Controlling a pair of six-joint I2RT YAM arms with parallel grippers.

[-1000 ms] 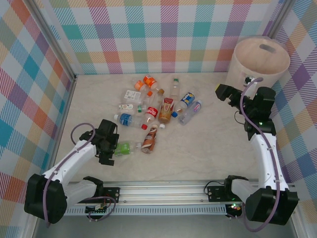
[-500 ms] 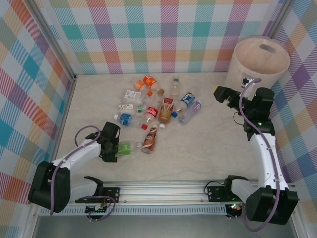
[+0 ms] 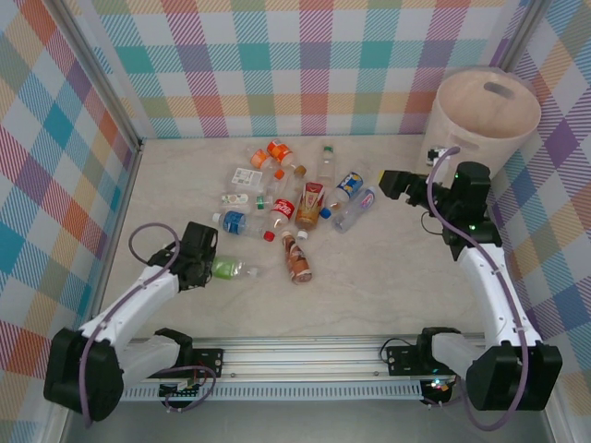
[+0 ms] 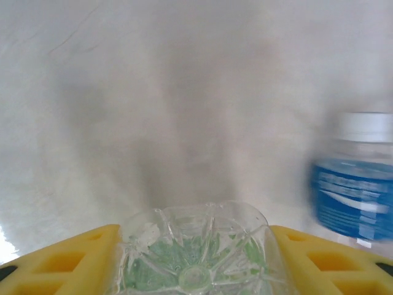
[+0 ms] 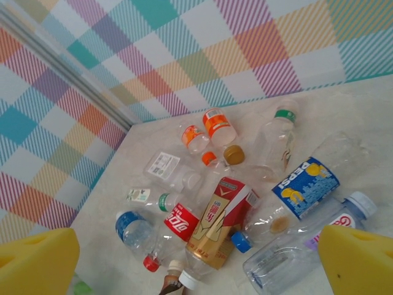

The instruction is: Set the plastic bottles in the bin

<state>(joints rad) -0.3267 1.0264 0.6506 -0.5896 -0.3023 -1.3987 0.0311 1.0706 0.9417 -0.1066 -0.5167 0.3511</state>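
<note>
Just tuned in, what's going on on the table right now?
The left gripper is shut on a green-labelled bottle; the left wrist view shows its clear base wedged between the yellow fingers. The right gripper is open and empty, between the bin and the pile of bottles, facing the pile. About a dozen bottles lie on the table, and none can be seen in the bin.

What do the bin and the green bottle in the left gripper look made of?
The bin: opaque cream plastic, seemingly matte; smooth moulded wall, cut-out slot. The green bottle: thin clear glossy plastic, likely PET; see-through star-moulded base.
</note>
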